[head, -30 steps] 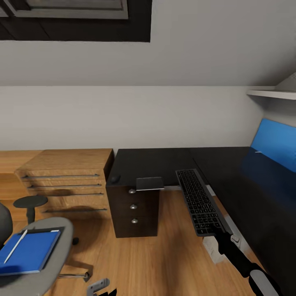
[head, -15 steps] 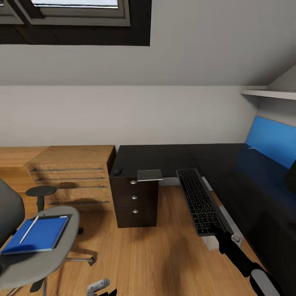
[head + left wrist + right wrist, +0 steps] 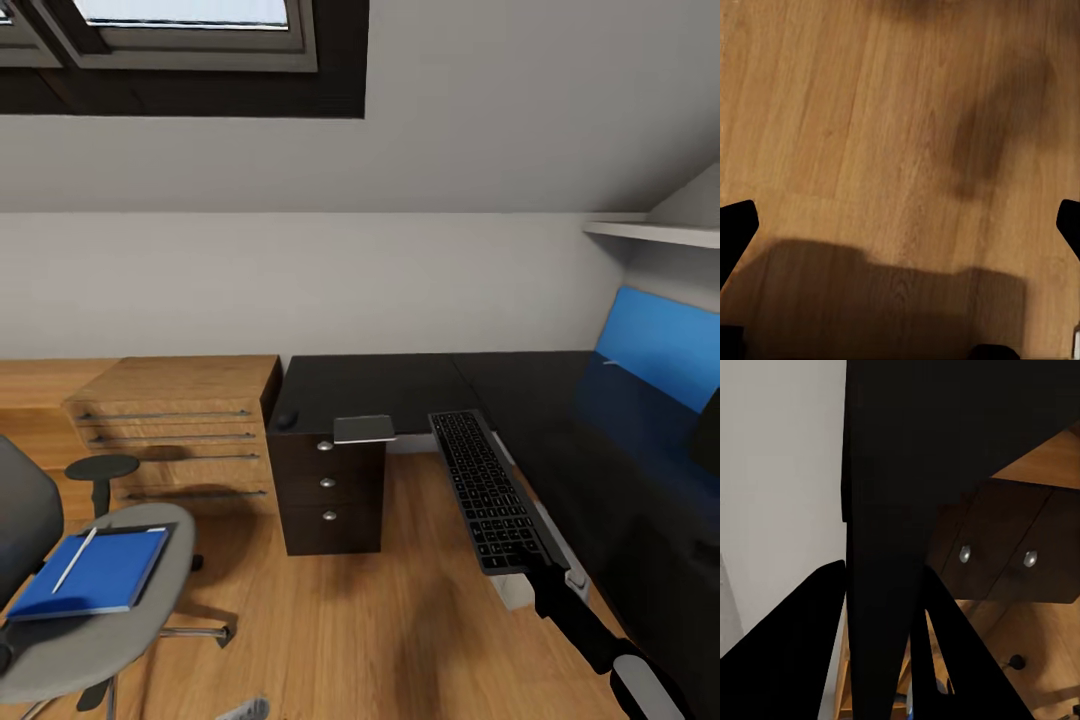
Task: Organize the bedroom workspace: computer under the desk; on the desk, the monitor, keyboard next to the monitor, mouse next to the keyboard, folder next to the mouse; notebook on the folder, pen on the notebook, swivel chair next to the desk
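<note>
My right gripper [image 3: 537, 577] is shut on the near end of the keyboard [image 3: 490, 487], holding it level above the floor beside the desk [image 3: 400, 385]. In the right wrist view the keyboard's dark underside [image 3: 892, 472] fills the gap of the right gripper [image 3: 883, 566]. The mouse [image 3: 287, 420] and grey notebook [image 3: 363, 428] lie at the desk's front edge. The blue folder [image 3: 100, 572] with the pen [image 3: 74, 559] on it rests on the swivel chair [image 3: 120, 630]. The monitor's dark edge [image 3: 708, 432] shows far right. My left gripper [image 3: 904, 221] hangs open over bare floor. The computer is partly in view.
A black drawer unit [image 3: 330, 490] stands under the desk's left end, with low wooden shelving [image 3: 170, 420] to its left. A blue back panel [image 3: 660, 345] and a wall shelf [image 3: 655, 232] are at the right. Wooden floor [image 3: 350, 620] lies between chair and desk.
The camera has shifted, bringing more of the chair and skylight into the picture. My left gripper has sunk nearly out of the head view. The keyboard stays held in my right gripper.
</note>
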### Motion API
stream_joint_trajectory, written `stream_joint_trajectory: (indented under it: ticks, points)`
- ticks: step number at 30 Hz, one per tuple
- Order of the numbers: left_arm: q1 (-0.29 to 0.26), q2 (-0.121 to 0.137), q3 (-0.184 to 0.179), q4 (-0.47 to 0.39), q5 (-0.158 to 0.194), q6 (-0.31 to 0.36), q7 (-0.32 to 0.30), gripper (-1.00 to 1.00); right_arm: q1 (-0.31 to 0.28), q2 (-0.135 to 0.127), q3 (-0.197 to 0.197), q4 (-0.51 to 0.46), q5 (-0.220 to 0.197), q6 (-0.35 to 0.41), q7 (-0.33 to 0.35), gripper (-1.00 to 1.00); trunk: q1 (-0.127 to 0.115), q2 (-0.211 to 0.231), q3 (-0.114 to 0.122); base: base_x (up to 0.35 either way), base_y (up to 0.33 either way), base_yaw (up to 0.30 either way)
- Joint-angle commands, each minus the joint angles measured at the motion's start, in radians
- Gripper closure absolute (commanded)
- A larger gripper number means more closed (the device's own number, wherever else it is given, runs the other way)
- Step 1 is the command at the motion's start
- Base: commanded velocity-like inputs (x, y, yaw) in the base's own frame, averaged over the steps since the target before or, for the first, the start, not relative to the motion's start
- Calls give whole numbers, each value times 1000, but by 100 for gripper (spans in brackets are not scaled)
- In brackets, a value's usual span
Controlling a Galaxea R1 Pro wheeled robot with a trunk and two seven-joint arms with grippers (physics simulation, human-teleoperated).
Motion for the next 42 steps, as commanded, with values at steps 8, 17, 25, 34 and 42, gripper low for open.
stream_joint_trajectory:
  ticks: [8, 17, 25, 34, 42]
  points:
    - [-1, 9, 6, 159, -9, -174, 92, -100, -1, 0, -1, 0, -6, 8, 0, 100, -31, 56, 24, 0, 0, 0]
    - [-1, 20, 5, 250, -9, -214, 155, -100, -1, 0, -1, 0, -6, 7, 0, 100, -65, 119, 52, 0, 0, 0]
    - [-1, 54, 5, 411, -8, -454, 160, -100, -1, -12, -1, -7, -6, 8, 0, 100, -96, 175, 77, 0, 0, 0]
    - [-1, 120, 6, 504, -7, -678, 160, -100, -1, -27, -1, -9, -6, 8, 0, 100, -130, 238, 106, 0, 0, 0]
    - [-1, 144, 6, 521, -5, -776, 160, -100, -1, -31, -1, -20, -6, 13, -1, 100, -138, 252, 112, 0, 0, 0]
